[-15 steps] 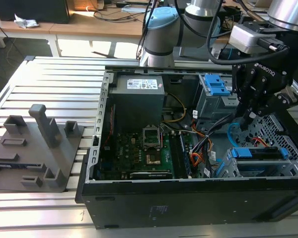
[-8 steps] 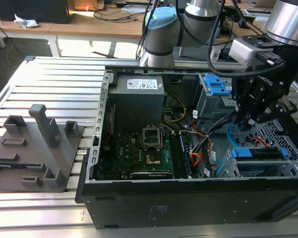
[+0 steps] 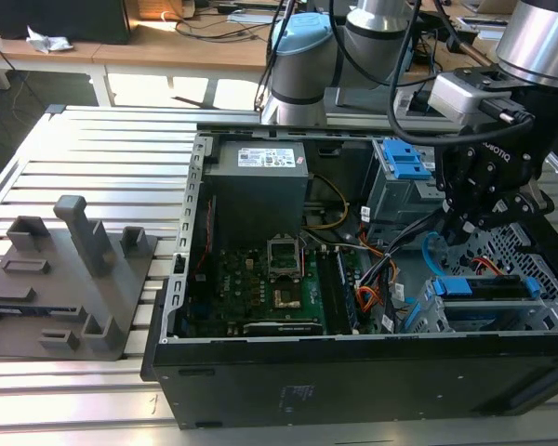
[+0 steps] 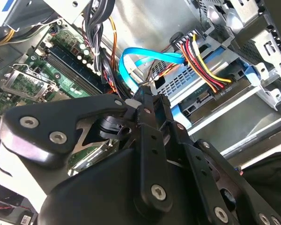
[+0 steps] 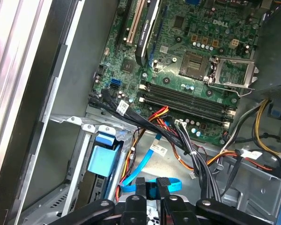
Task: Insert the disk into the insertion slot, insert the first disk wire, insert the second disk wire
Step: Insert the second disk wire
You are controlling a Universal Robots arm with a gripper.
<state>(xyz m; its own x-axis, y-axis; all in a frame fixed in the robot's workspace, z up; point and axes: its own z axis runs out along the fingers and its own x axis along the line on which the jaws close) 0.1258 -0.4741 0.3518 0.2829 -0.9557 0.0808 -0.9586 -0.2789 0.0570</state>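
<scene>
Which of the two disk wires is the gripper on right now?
The blue cable: its loop runs between the fingertips of the gripper. The red/orange lead lies clear of it.

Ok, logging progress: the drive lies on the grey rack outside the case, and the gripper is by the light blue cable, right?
No: the exterior view shows the drive inside the case, seated in its low metal cage. The gripper is by the light blue cable, as you said.
</scene>
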